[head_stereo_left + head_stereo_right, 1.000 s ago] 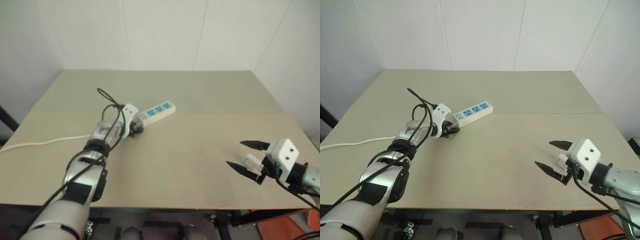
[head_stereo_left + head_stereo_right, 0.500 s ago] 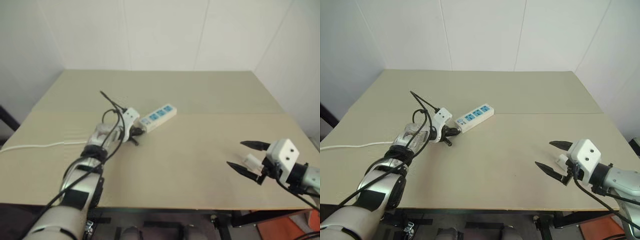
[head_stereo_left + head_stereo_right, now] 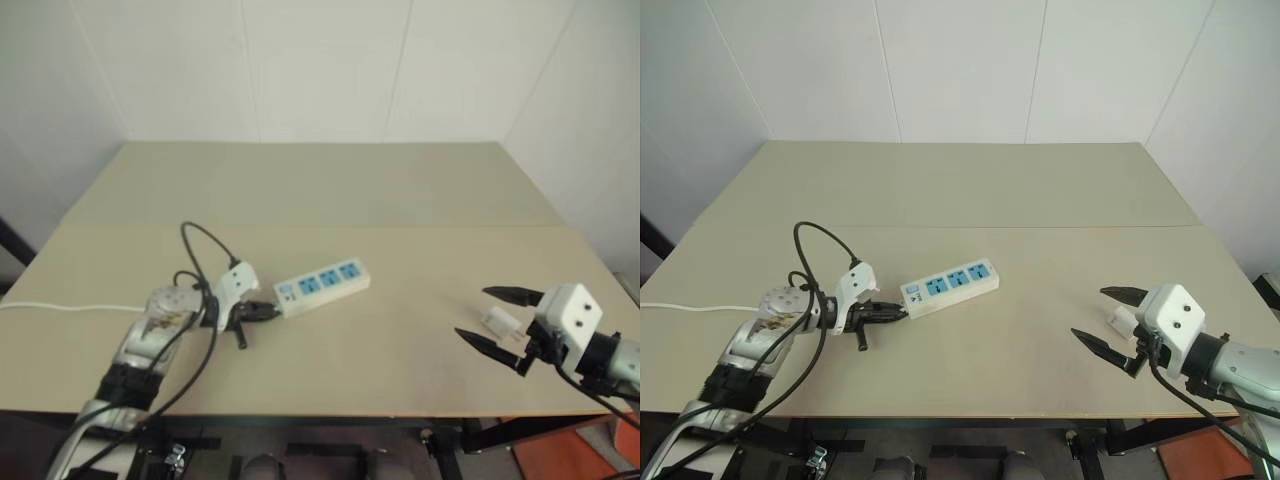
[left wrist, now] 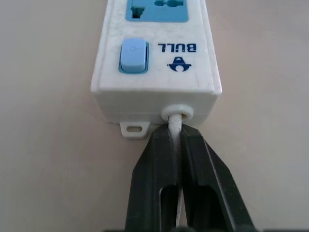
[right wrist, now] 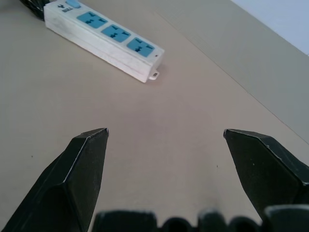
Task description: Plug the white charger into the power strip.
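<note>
Left claw (image 4: 176,140) clenched on the cord (image 4: 174,126), right at the strip (image 3: 949,288) end. Right claw (image 3: 1110,318) gapes, holding nothing; charger (image 3: 1123,320) sits below it on the table. We judge a cord tug could skew the strip. Left wrist view reveals the pinch; head views don't.

Soft, even indoor light falls from above on the table (image 3: 1040,190), with no glare on its matte top. The power strip (image 3: 949,287) casts only a faint, short shadow on the side nearest the camera. The left eye view looks dimmer and hazier than the right eye view. Close up, the strip's end (image 4: 155,72) is sharp, while the black fingers (image 4: 157,183) below it soften toward the frame edge.
</note>
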Controlling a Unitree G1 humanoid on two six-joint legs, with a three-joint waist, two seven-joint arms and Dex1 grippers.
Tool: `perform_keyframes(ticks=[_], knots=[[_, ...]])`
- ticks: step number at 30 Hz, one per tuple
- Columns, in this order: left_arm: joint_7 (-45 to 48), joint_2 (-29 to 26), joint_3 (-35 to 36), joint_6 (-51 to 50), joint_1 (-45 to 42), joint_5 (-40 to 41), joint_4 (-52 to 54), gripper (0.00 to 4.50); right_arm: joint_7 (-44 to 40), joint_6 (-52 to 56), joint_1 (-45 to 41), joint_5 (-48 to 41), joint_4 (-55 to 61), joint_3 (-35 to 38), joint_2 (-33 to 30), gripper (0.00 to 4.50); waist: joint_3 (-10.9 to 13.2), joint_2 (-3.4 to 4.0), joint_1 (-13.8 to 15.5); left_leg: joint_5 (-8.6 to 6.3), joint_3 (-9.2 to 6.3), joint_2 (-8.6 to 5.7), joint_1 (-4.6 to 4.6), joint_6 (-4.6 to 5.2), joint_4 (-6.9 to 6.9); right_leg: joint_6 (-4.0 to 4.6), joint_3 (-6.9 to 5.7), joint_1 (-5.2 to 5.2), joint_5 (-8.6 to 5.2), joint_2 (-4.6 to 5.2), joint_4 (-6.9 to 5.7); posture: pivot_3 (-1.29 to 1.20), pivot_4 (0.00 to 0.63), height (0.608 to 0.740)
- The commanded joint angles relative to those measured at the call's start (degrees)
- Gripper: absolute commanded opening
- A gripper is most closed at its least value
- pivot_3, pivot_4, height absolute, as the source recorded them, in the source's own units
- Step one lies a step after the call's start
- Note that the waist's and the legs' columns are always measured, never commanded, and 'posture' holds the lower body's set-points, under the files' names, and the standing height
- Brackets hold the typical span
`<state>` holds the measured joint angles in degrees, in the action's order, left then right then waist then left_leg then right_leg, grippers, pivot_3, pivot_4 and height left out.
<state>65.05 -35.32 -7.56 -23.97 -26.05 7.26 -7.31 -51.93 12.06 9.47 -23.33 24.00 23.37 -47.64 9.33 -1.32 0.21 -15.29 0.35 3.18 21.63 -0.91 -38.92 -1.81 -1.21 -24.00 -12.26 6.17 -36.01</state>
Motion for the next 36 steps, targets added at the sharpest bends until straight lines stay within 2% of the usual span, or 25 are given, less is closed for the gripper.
perform_keyframes(ticks=[1, 11, 15, 16, 18, 22, 26, 36], knots=[[0.09, -1.3, 1.13, -0.36, 0.65, 1.72, 3.33, 0.01, 0.13, -0.17, -1.05, -0.62, 0.75, 0.73, -0.23, 4.5, 0.0, 0.0, 0.22, 0.0, -0.01, 0.0, 0.03, 0.0, 0.0, 0.0, -0.01, -0.01, 0.0, 0.0, 0.01, 0.0, 0.15, 0.74], [5.81, -3.71, 3.09, 5.5, 2.05, 6.7, 3.46, 3.07, -0.17, -0.12, -1.5, -0.49, 0.5, 0.59, -0.12, 4.5, 0.0, 0.0, 0.37, -0.01, 0.0, -0.01, 0.08, 0.01, 0.0, 0.01, -0.01, -0.05, 0.0, 0.0, 0.04, 0.0, 0.15, 0.74], [10.21, -5.13, 7.91, 5.78, 1.68, 13.81, 4.66, 4.35, -0.13, -0.07, -0.79, -0.56, 0.74, 1.14, -0.05, 4.5, 0.0, 0.0, 0.35, -0.01, 0.0, -0.01, 0.09, 0.01, 0.0, 0.01, -0.02, -0.06, 0.0, 0.0, 0.03, 0.0, 0.15, 0.74], [10.59, -5.27, 8.33, 5.51, 1.71, 14.67, 4.94, 4.48, -0.11, -0.08, -0.67, -0.57, 0.8, 1.21, -0.04, 4.5, 0.0, 0.0, 0.35, -0.01, 0.0, -0.01, 0.09, 0.01, 0.0, 0.01, -0.01, -0.07, 0.0, 0.0, 0.04, 0.0, 0.15, 0.74], [10.76, -4.71, 9.35, 6.06, 1.9, 16.38, 5.72, 4.48, 0.02, -0.04, -0.56, -0.67, 0.91, 1.27, 0.0, 4.5, 0.0, 0.0, 0.38, -0.01, 0.0, -0.01, 0.08, 0.01, 0.0, 0.01, 0.0, -0.05, 0.0, 0.0, 0.04, 0.0, 0.15, 0.74], [5.23, 0.81, 10.85, 11.77, 2.0, 16.01, 4.56, 4.48, 0.11, 0.03, -0.26, -0.97, 1.16, 1.45, 0.01, 4.5, 0.0, -0.01, 0.57, -0.01, 0.0, -0.02, 0.08, 0.01, -0.04, 0.0, -0.01, 0.0, 0.0, 0.01, 0.06, 0.0, 0.15, 0.74], [5.22, 5.72, 9.92, 18.87, 0.33, 14.81, -2.55, 4.48, -0.01, 0.31, -0.66, -1.25, 1.1, 1.41, -0.44, 4.5, 0.01, -0.02, 0.44, -0.01, -0.01, -0.03, 0.04, 0.02, -0.03, 0.01, 0.0, 0.0, 0.01, 0.0, 0.05, 0.0, 0.15, 0.74], [8.64, 11.1, 5.48, 33.45, -7.42, 8.49, -24.48, 4.48, -0.45, 1.6, -0.6, -2.13, 2.13, 2.55, -1.08, 4.5, 0.01, -0.03, 0.55, -0.02, -0.02, -0.05, 0.1, 0.04, -0.03, 0.01, -0.03, 0.01, 0.01, 0.01, 0.09, 0.0, 0.15, 0.74]])
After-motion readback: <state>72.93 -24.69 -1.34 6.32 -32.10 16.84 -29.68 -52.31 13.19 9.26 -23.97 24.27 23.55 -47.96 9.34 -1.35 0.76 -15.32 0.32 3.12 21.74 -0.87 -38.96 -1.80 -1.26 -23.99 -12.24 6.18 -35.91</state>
